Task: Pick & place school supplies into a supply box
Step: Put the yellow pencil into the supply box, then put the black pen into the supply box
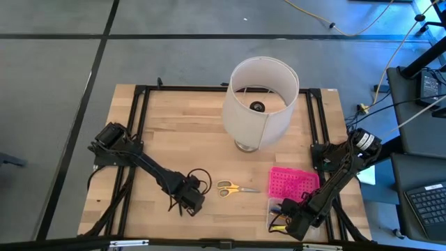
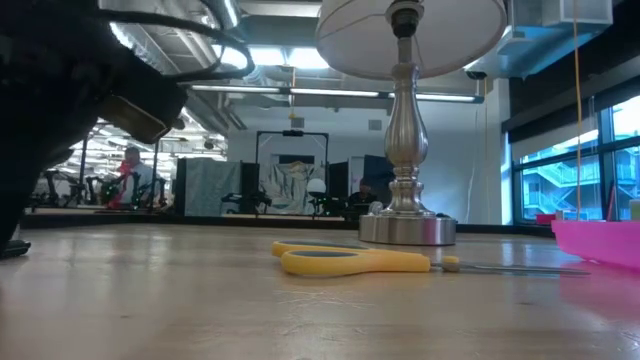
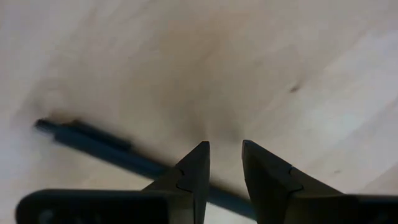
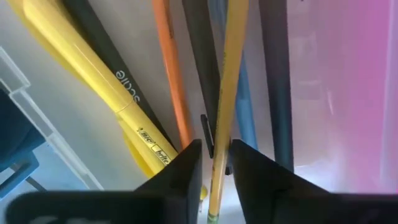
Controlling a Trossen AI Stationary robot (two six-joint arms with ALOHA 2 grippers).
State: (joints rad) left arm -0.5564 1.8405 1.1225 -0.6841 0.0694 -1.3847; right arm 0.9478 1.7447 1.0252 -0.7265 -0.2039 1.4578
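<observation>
A dark grey-blue pen (image 3: pixel 93 142) lies flat on the wooden table. My left gripper (image 3: pixel 225 160), also (image 1: pixel 189 202), hangs open just above it, pointing down, and the pen runs under its fingers. Yellow-handled scissors (image 1: pixel 233 188) lie flat mid-table. The supply box's clear base (image 1: pixel 276 208) sits by the front right with its pink dotted lid (image 1: pixel 293 183) lying open behind it. My right gripper (image 1: pixel 290 224) is over the base, slightly open, with a yellow pencil (image 4: pixel 231 68) between its fingertips (image 4: pixel 216 152). Black pens, an orange pencil and a yellow marker (image 4: pixel 93 68) lie in the base. My right gripper has the yellow pencil's shaft (image 4: pixel 219 163) between its two fingertips, coming from above and pointing steeply down. I cannot tell whether the pads touch it. The pencil rests among the other pens in the box base.
A large white lamp (image 1: pixel 259 101) stands on its metal foot (image 2: pixel 407 228) at the table's far middle. A loop of black cable (image 1: pixel 200 178) lies beside my left gripper. The black frame rails run along the table's left and right sides.
</observation>
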